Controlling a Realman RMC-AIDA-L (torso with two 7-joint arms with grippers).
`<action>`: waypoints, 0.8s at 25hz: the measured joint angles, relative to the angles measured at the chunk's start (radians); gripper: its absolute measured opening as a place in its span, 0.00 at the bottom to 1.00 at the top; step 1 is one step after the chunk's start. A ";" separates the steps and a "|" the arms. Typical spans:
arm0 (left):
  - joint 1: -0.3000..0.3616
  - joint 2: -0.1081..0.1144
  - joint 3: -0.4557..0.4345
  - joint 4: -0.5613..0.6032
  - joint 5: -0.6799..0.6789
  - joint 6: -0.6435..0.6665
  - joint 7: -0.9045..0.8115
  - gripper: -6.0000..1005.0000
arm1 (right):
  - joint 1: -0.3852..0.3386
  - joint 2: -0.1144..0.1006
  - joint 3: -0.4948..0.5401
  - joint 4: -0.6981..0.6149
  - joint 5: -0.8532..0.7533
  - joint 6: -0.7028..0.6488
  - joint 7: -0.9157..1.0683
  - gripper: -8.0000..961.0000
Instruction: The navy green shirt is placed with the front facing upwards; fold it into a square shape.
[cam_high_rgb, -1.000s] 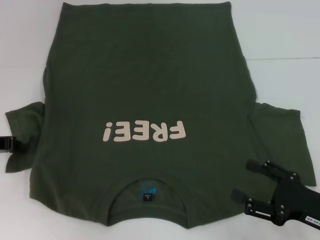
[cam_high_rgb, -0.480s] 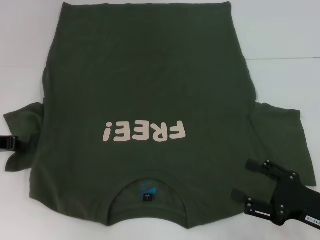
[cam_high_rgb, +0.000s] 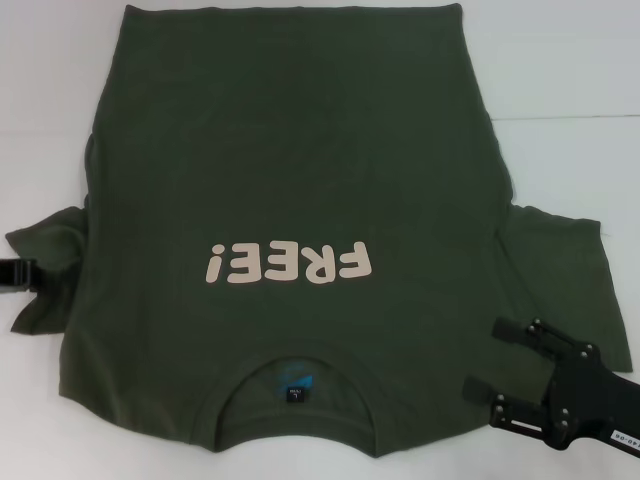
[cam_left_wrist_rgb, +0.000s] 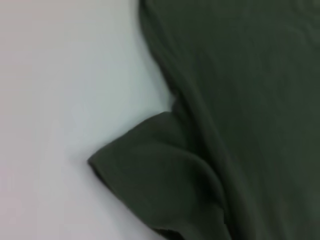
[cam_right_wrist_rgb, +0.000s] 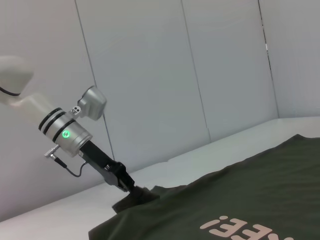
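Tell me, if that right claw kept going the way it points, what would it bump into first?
Probably the shirt. The right gripper, open, points toward the shirt's shoulder beside the collar; its height above the cloth is unclear.

The left pincer (cam_high_rgb: 30, 275) is mostly cut off by the head view's edge, its fingertips hidden in the navy green shirt (cam_high_rgb: 290, 170) sleeve. The collar label (cam_high_rgb: 297, 391) print is too small to read.

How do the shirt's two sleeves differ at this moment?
The left sleeve of the navy green shirt is bunched and creased, with the left claw at its edge. The right sleeve lies spread flat, and the right claw, open, sits beside it. Both are short and navy green.
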 joint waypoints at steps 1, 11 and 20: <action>0.000 0.001 -0.012 0.006 -0.008 0.012 0.000 0.04 | 0.000 0.000 0.001 0.000 0.000 0.000 0.000 0.96; -0.011 0.024 -0.081 0.036 -0.029 0.066 -0.005 0.03 | -0.001 0.000 0.009 0.000 0.000 0.000 0.000 0.96; -0.005 0.029 -0.081 0.083 -0.024 0.038 -0.021 0.04 | -0.001 0.000 0.009 0.000 0.000 -0.003 0.000 0.96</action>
